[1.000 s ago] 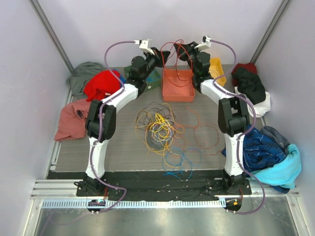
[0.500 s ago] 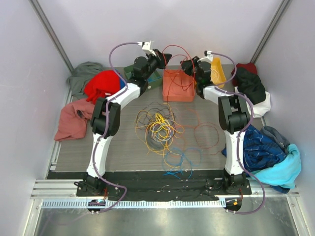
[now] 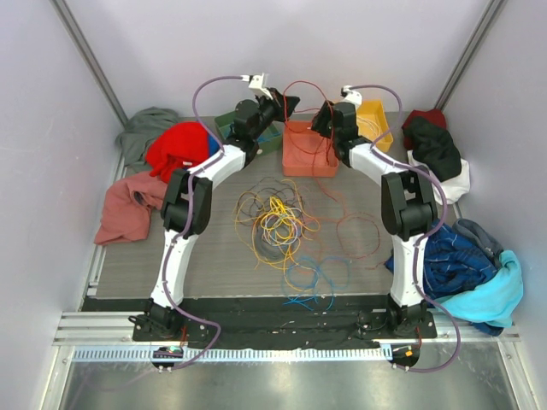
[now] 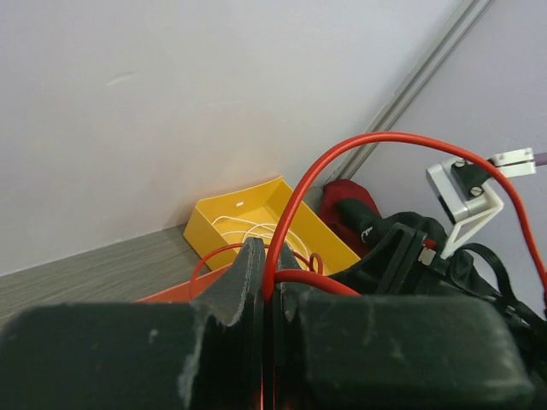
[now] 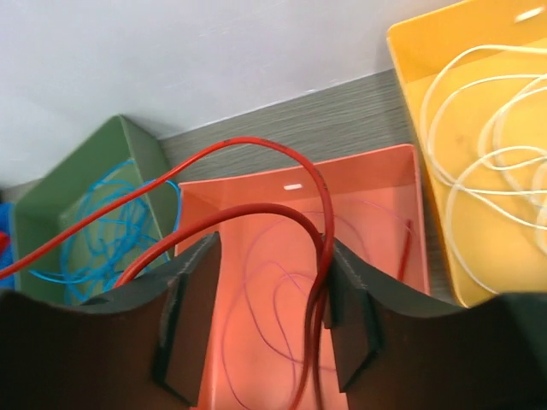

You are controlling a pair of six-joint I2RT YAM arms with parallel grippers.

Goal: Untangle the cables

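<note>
A red cable (image 3: 301, 84) arcs between my two grippers above the orange bin (image 3: 295, 161). My left gripper (image 3: 287, 104) is shut on it; in the left wrist view the red cable (image 4: 386, 139) rises from between the closed jaws of that gripper (image 4: 269, 256). My right gripper (image 3: 318, 120) is open over the bin. In the right wrist view the red cable (image 5: 256, 145) hangs down between the jaws of the open gripper (image 5: 269, 265), lying against the right finger (image 5: 346, 290). A tangle of yellow, orange and brown cables (image 3: 275, 218) lies mid-table.
A green bin (image 5: 102, 222) holds blue cable and a yellow bin (image 5: 487, 171) holds white cable, either side of the orange bin (image 5: 376, 205). Blue cable (image 3: 314, 282) and red loops (image 3: 359, 232) lie nearer the bases. Clothes are piled left (image 3: 175, 145) and right (image 3: 466, 265).
My right gripper has gone from shut to open and moved down over the orange bin. The red cable now hangs loose between its jaws. The left gripper stays shut.
</note>
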